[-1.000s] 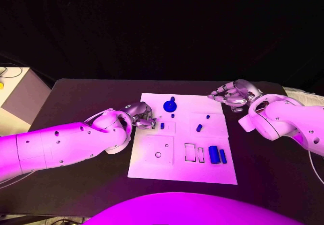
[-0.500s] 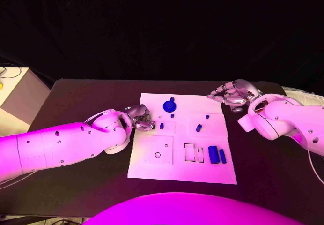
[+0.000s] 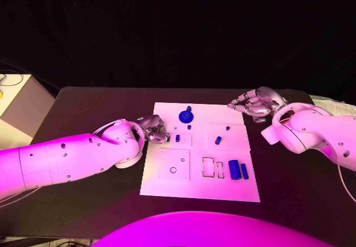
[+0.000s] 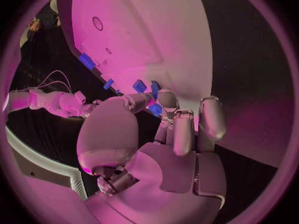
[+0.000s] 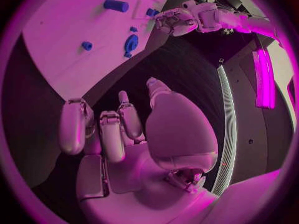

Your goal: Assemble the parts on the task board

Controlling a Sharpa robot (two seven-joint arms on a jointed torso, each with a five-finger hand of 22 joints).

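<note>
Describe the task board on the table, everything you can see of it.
The task board is a flat white rectangular plate lying in the middle of the black table. Its face carries outlined square and slot-shaped recesses, plus a small round hole. Small blue parts lie or stand on it, grouped toward the far end and the right side. The left hand is at its left edge; the right hand sits beyond its far right corner, apart.

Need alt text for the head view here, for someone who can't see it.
A white task board lies mid-table with small blue parts on it. The left hand sits at the board's left edge beside a small blue piece; whether it touches it is unclear. The right hand hovers, fingers curled, off the board's far right corner.
</note>
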